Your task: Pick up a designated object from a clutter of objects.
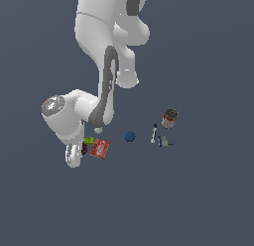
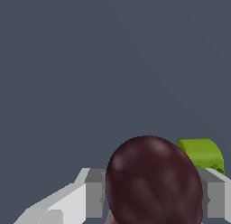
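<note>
Your gripper (image 2: 153,196) has its grey fingers (image 2: 94,193) on either side of the bumpy dark maroon ball (image 2: 153,182), seemingly touching it; whether they grip firmly you cannot tell. The ball sits just beside the lime-green piece (image 2: 203,153), near the flat red packet (image 1: 100,148). Squeeze fully, then lift straight up, clear of the green piece.

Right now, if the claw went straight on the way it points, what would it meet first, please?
Nothing new, it seems: the bumpy dark maroon ball already sits between its grey fingers, with the floor probably just beyond; depth is unclear.
</note>
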You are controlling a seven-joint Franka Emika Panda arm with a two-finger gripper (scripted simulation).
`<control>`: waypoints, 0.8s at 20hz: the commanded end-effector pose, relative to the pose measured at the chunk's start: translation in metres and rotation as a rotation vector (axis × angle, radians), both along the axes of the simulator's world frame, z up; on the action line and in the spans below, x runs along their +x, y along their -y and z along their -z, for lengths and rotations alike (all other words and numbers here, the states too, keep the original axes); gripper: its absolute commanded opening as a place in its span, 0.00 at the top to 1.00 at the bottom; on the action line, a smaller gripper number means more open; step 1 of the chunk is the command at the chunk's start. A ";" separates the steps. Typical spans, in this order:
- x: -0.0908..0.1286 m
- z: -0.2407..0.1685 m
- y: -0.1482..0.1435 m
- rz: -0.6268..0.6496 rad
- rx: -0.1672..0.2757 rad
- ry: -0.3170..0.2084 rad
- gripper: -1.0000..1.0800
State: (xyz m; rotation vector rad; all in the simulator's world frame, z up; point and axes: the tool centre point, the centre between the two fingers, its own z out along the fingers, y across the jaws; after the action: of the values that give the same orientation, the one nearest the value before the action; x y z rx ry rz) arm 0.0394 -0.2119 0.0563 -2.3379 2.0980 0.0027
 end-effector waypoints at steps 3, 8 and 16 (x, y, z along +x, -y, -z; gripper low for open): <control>-0.007 -0.023 -0.030 -0.001 0.001 0.002 1.00; -0.019 -0.056 -0.073 -0.001 0.001 0.002 1.00; -0.038 -0.115 -0.149 -0.001 0.000 0.002 1.00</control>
State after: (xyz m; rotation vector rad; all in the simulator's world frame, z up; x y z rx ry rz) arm 0.0057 -0.0771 0.1597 -2.3381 2.0956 0.0031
